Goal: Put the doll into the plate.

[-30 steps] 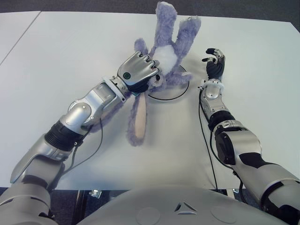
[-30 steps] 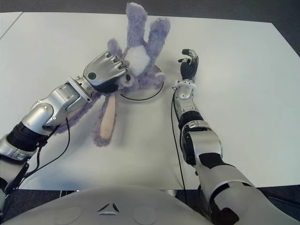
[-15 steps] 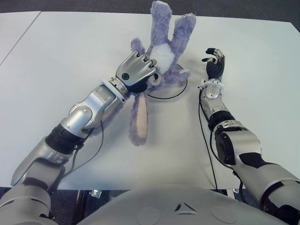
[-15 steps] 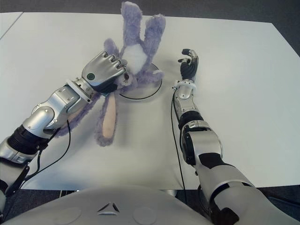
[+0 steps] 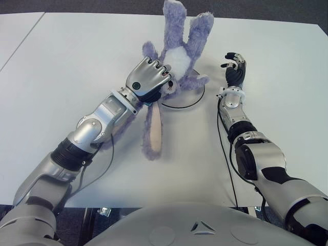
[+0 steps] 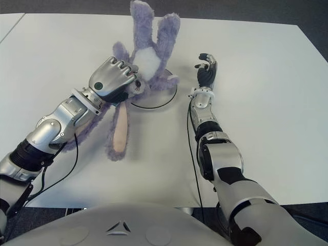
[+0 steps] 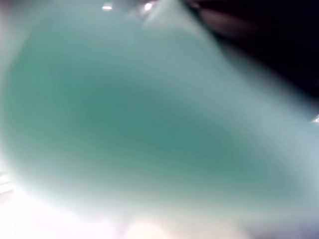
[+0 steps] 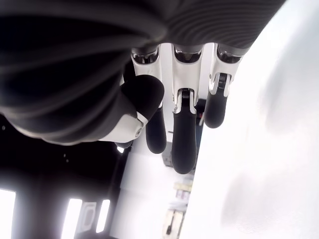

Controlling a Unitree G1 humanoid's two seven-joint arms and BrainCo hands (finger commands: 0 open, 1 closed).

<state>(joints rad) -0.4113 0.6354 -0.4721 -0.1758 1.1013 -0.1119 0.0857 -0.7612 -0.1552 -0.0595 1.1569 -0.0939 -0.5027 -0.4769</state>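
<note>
Your left hand [image 5: 148, 79] is curled tightly around the head of a purple plush rabbit doll [image 5: 177, 61], holding it over the near-left edge of a round white plate [image 5: 192, 95] on the white table [image 5: 77, 56]. The doll's pale belly and two legs point up and away from you above the plate, while one long ear with a pink lining [image 5: 154, 133] trails toward you, and it appears to touch the table in front of the plate. The risk, as it looks now: if you let go here, the doll may tip off the rim, because most of its weight seems to sit off-centre and the trailing ear lies outside the plate. The plush could also catch on your fingers as they open. The left wrist view is blocked, likely by something teal close to the lens. Your right hand [image 5: 234, 69] shows just beside the plate on its right, fingers loosely bent, holding nothing and apart from the doll.
</note>
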